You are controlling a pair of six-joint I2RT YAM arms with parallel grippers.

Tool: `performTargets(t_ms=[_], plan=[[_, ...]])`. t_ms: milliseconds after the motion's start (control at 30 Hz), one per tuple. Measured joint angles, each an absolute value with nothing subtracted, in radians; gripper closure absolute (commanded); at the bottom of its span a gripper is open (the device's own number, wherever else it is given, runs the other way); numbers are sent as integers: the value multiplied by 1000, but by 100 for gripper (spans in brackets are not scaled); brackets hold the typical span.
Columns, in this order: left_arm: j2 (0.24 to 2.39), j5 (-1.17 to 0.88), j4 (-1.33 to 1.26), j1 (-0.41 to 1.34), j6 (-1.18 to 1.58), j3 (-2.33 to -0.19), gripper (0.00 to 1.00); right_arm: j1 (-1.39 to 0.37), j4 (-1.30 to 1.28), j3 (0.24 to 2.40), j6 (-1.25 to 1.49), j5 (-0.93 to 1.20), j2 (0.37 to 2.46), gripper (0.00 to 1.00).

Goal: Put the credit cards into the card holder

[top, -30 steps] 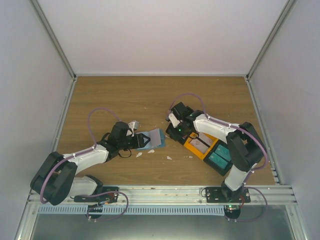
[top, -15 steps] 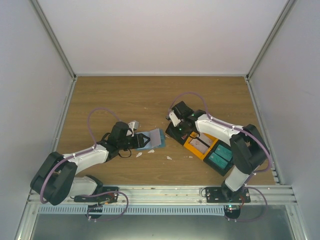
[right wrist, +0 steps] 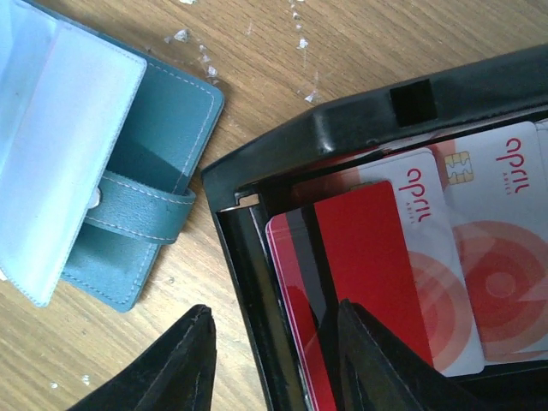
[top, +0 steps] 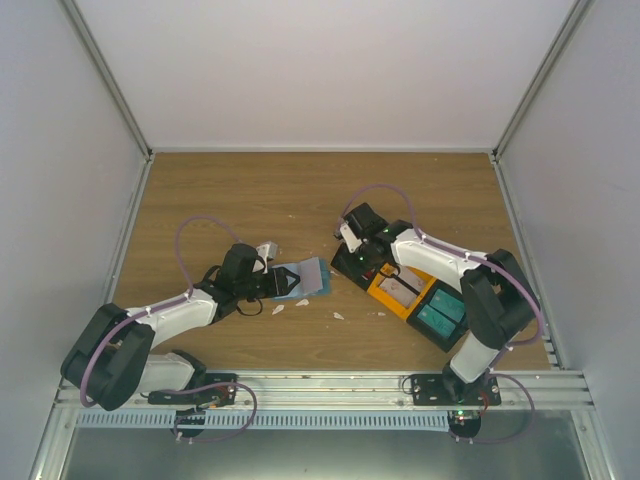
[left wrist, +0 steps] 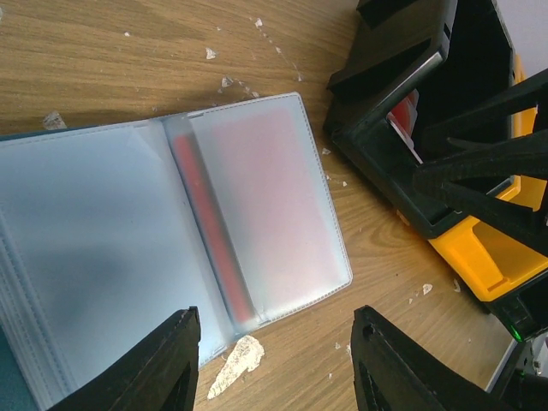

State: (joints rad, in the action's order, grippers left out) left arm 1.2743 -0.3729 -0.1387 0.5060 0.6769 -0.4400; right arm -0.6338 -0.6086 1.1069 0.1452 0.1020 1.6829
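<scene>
The card holder [top: 310, 277] lies open on the wood, teal cover down, its clear sleeves [left wrist: 128, 231] spread, with a red card [left wrist: 210, 231] showing through one sleeve. My left gripper [top: 287, 283] hovers over its near edge, open and empty [left wrist: 274, 368]. Several credit cards [right wrist: 467, 257], white with red patches, and a red one [right wrist: 368, 257] lie in a black bin [right wrist: 342, 120]. My right gripper [top: 350, 265] is open [right wrist: 270, 360], one finger over the cards, the other outside the bin wall. The teal cover and strap [right wrist: 145, 214] lie left of the bin.
The black bin [left wrist: 385, 163] stands just right of the holder, with an orange bin [top: 392, 297] and a teal-lined bin [top: 440, 318] beyond it. White scraps [top: 278, 308] lie on the wood near the holder [left wrist: 235, 364]. Walls enclose the table.
My right wrist has shifted very slightly over the black bin. The left arm and the card holder have not moved.
</scene>
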Motion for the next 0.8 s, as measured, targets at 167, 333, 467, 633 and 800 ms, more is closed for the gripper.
performTargets(t_ms=[167,333,467,633,800], plan=[[1277,-373,-139,506,677,-440,49,-634,-606,1107,146,83,1704,59],[1280,-373,-138,506,677,-440,49,-633,-598,1107,144,72,1732,60],[1282,-373,-138,506,675,-440,49,-634,-594,1107,142,76,1734,66],[1289,-373,-139,506,670,-440,49,-634,-593,1107,131,92,1734,77],[1292,-373,-138,506,670,-440,49,-633,-591,1107,130,95,1718,93]])
